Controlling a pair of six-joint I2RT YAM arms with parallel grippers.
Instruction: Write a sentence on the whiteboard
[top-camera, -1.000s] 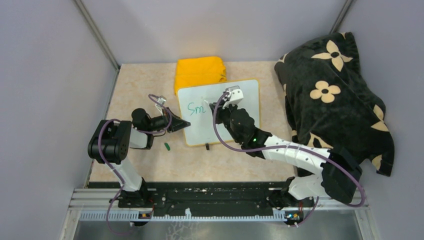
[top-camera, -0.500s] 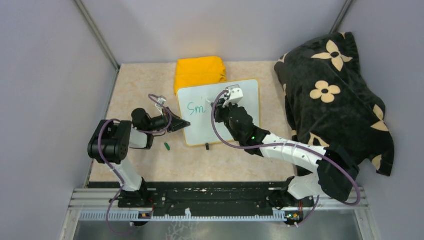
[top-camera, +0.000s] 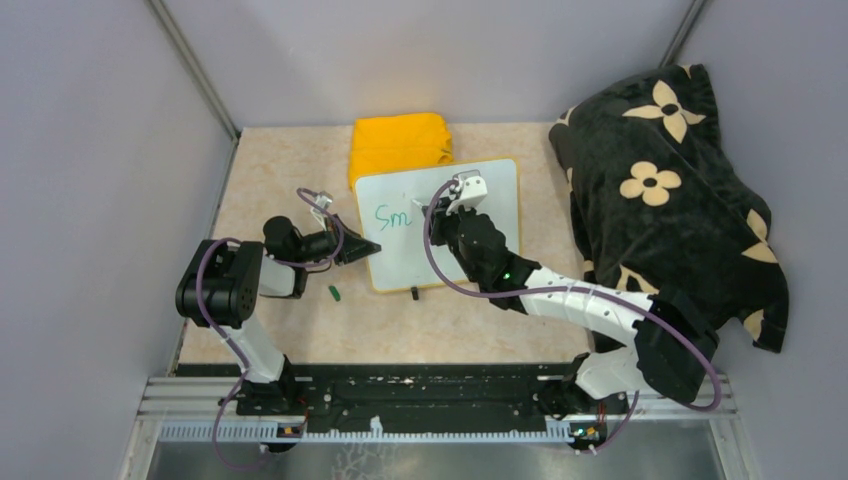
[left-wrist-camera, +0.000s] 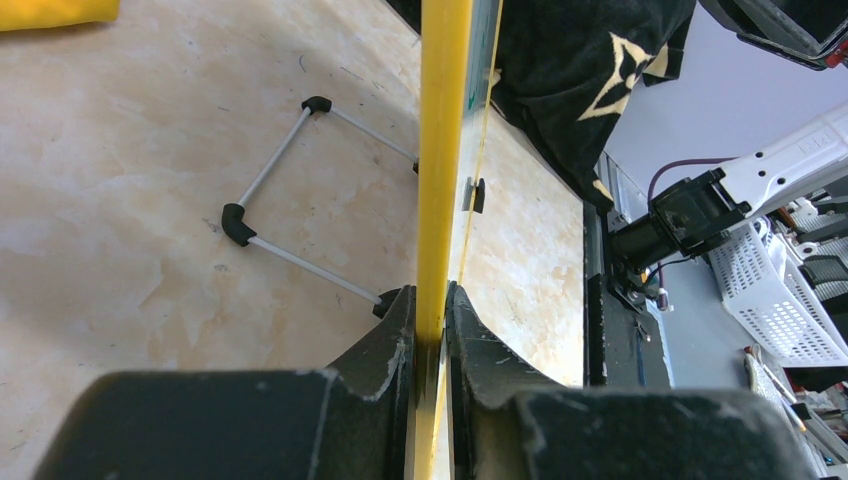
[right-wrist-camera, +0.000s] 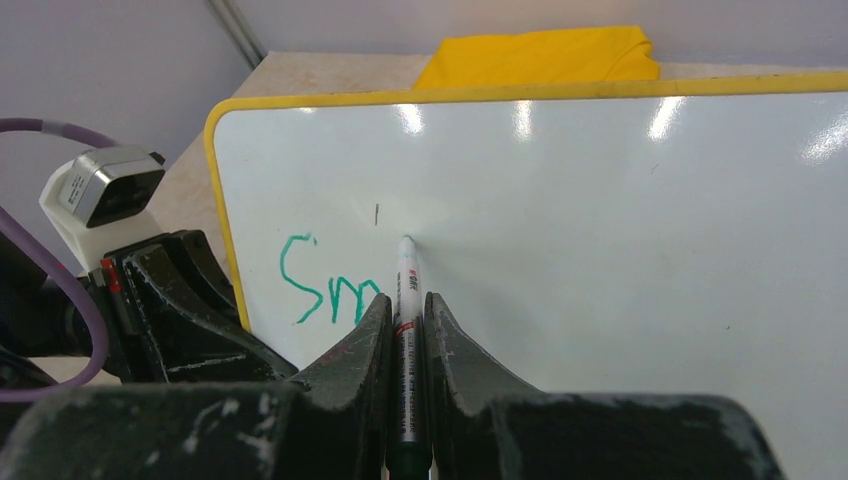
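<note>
While the left end effector (top-camera: 364, 248) clamps the nine-o'clock rim of the whiteboard (top-camera: 497, 205), standing mid-tabletop (top-camera: 285, 165), the right end effector (right-wrist-camera: 405, 303) grips a marker (right-wrist-camera: 406, 262), its tip at three o'clock of the sentence (right-wrist-camera: 325, 288), a green "Sm".

Whiteboard (top-camera: 495, 200) bearing only "Sm"

White, rectangular, yellow-rimmed, round-cornered; just above centre of the top view, turned slightly askew. Of the sentence (top-camera: 392, 216), only green "Sm" written, in the upper half near the board's left edge.
</note>
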